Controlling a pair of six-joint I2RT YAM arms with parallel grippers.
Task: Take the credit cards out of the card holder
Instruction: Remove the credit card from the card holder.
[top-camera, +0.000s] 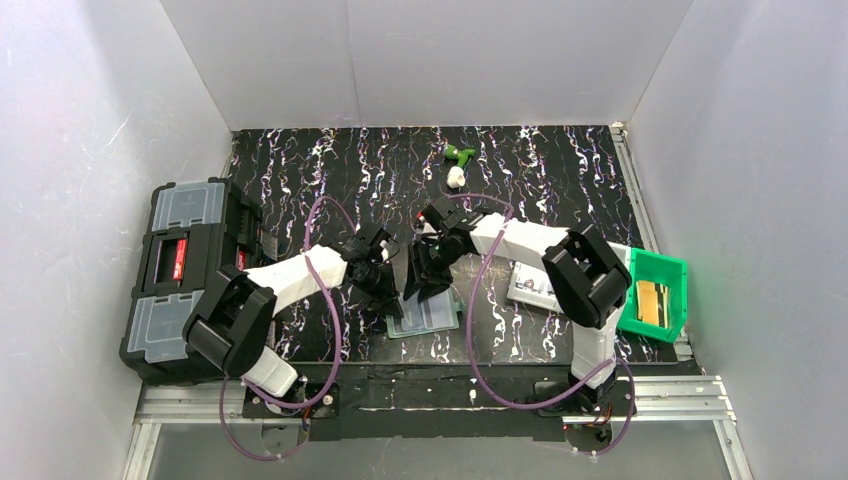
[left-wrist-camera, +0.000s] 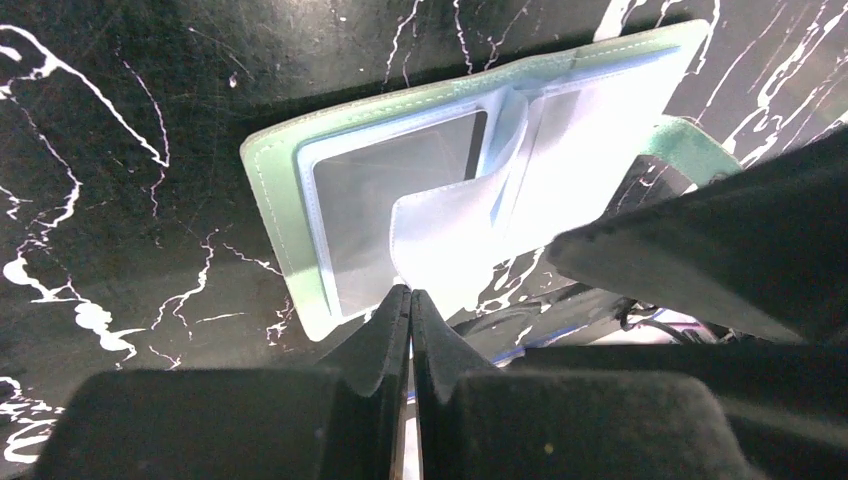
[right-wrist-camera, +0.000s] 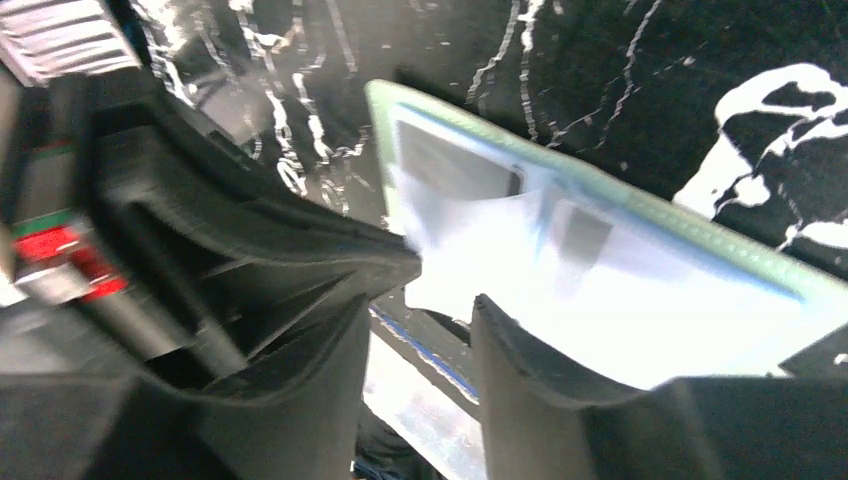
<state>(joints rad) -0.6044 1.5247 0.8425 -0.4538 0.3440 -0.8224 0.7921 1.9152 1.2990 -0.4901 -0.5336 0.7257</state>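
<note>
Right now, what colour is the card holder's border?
Pale mint green; the card holder shows best in the left wrist view.

Black tabletop (top-camera: 560, 170) with white and violet marbling, seen from above. Plain white panels enclose it: a back wall (top-camera: 430, 60) along its far edge, a left wall (top-camera: 80, 120) and a right wall (top-camera: 760, 120) along its sides. A black toolbox (top-camera: 185, 270) with clear lid compartments sits at its left edge and a green bin (top-camera: 668, 265) at its right edge. An aluminium rail (top-camera: 690, 395) runs along its near edge. Light is even and diffuse.
</note>
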